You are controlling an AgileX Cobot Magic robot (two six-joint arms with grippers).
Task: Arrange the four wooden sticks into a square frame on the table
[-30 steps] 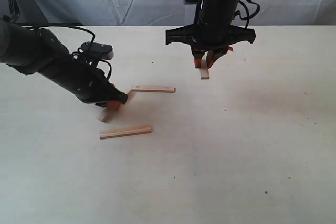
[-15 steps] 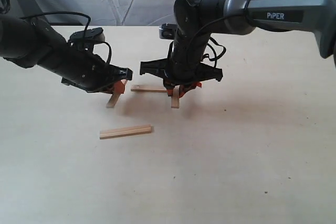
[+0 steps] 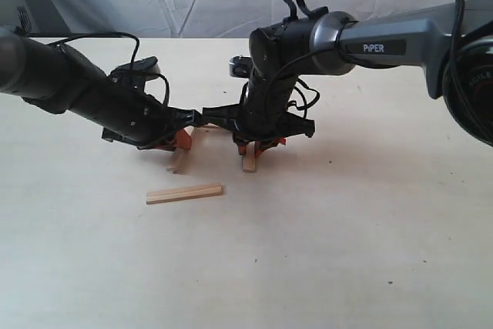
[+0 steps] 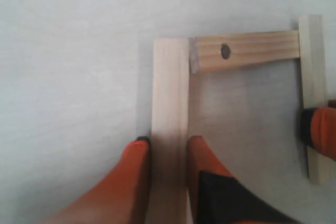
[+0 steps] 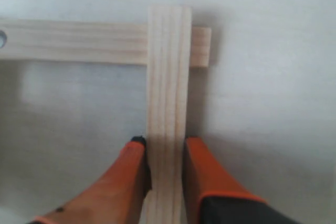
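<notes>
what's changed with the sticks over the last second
The right gripper carried the right stick down and to the left and set it across one end of the dotted stick. The left gripper brought the left stick to the other end. Both stay shut on their sticks. The front stick hasn't moved.

Pale sticks point(image 5: 167, 77) on a cream-beige table point(image 3: 347, 252).
I see fine lengthwise grain on the wood, a dark dot on the far stick point(image 4: 247, 51), tiny dark specks on the table, and orange pads point(image 4: 131, 182) backed with black.
</notes>
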